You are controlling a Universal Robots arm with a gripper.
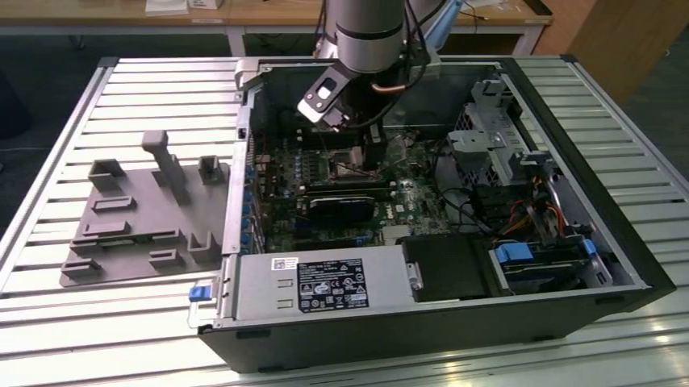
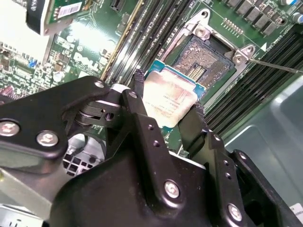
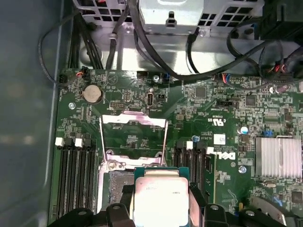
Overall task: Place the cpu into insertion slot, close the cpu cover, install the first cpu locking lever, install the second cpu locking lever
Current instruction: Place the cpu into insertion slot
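Your fingers (image 2: 191, 127) are clamped on two opposite edges of the cpu (image 2: 168, 99), which hangs over the board (image 3: 189, 101), just short of the open insertion slot (image 2: 203, 61). It is probably light, stiff and delicate underneath, so grip the edges only. Beyond it, the cpu cover (image 3: 135, 119) stands flipped open.

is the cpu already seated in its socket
No, the black claw grips the silver-topped square cpu, and the dark metal-rimmed socket lies bare.

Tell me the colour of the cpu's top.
The cpu top is silver-grey, clearest in the second wrist view.
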